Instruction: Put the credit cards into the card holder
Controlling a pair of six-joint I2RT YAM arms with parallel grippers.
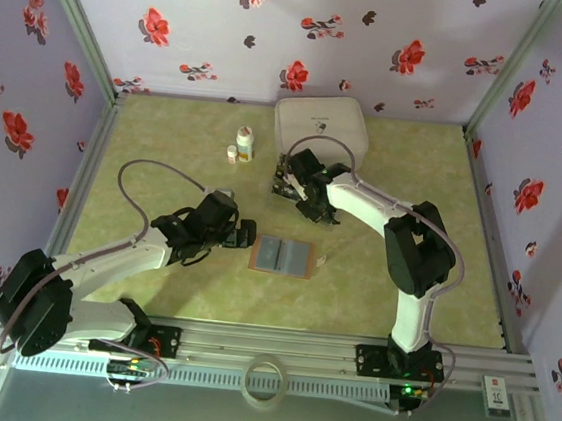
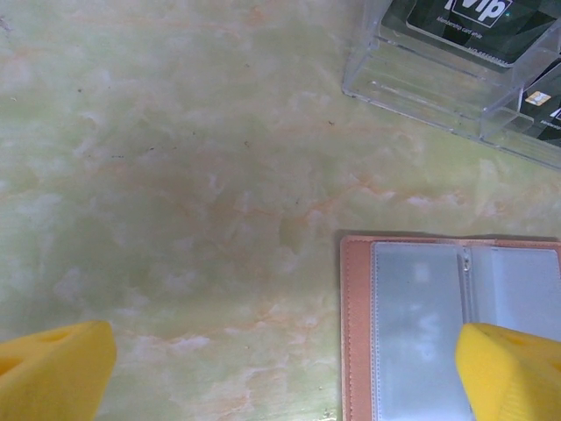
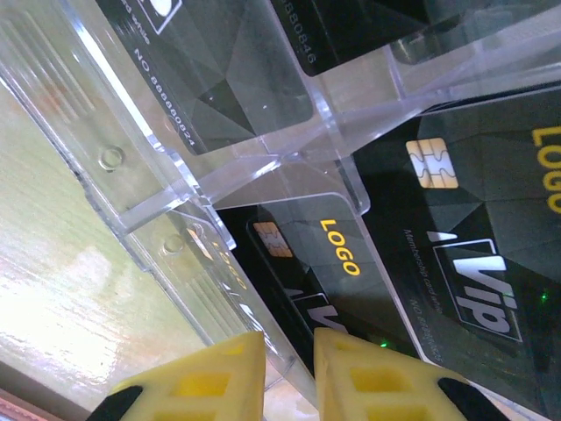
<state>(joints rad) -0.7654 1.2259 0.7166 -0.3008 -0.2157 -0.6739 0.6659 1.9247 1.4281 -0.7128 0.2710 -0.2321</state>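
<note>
Purple walls printed with red flowers enclose a pale green marbled counter [image 1: 166, 158], where the step in hand looks to be lifting one card out of its tray. The thin black credit cards with pale markings [image 3: 465, 263] lie in a clear plastic divided tray [image 3: 131, 175] at mid-counter, on the near side of a large white rounded-square case [image 1: 320, 129]. The small reddish-brown folding card holder with grey pockets [image 1: 281, 256] lies open and flat nearer the arms, close to the tray but apart from it. The right end effector [image 3: 287, 346] is down at the tray's edge, its yellow fingers close together with only a slim gap. I cannot tell whether a card edge, the tray wall or nothing sits between them. To do this well, the pinch should take one card alone by its free edge, clear of the plastic wall, then lift it straight so that it neither drags its neighbours nor tips the tray. The left end effector [image 2: 285, 351] hangs wide open, straddling the holder's left edge, well placed to press the holder flat when a card is brought to a pocket.
</note>
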